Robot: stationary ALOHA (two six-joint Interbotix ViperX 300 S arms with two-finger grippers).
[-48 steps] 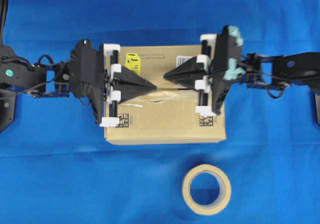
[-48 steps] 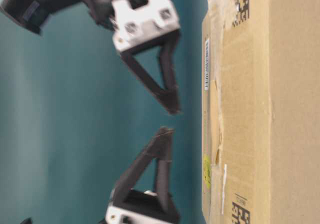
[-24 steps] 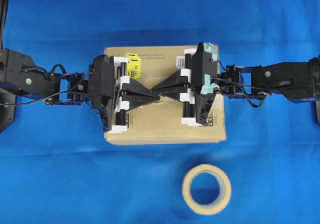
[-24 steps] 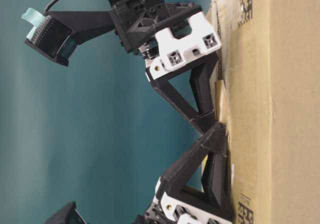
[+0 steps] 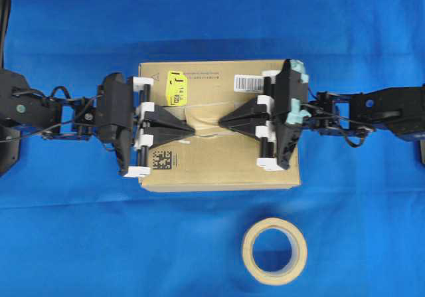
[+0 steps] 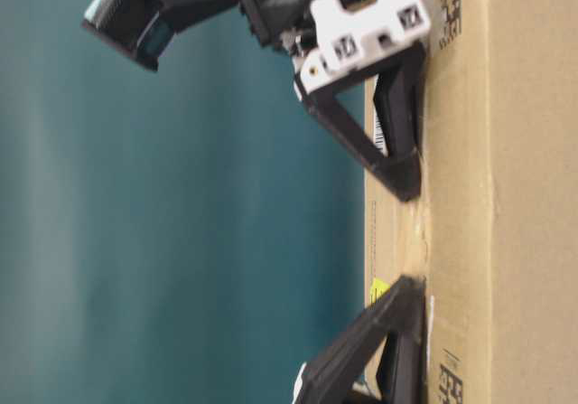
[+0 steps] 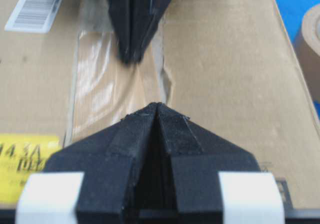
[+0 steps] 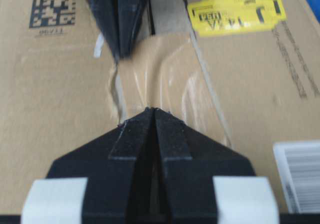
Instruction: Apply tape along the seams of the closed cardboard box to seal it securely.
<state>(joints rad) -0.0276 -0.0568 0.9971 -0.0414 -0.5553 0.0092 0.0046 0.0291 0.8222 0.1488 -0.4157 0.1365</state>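
Both your claws are clenched, empty: left claw (image 5: 192, 129) and right claw (image 5: 220, 120) press their tips on the tape (image 5: 204, 123) covering the cardboard box (image 5: 219, 171) seam.

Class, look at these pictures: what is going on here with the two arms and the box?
Two robot arms are sealing a cardboard box. A glossy piece of tape lies over the seam mid-top. The left gripper and right gripper, both shut, point at its opposite ends, tips down on the box top. A tape roll lies unused on the blue cloth.
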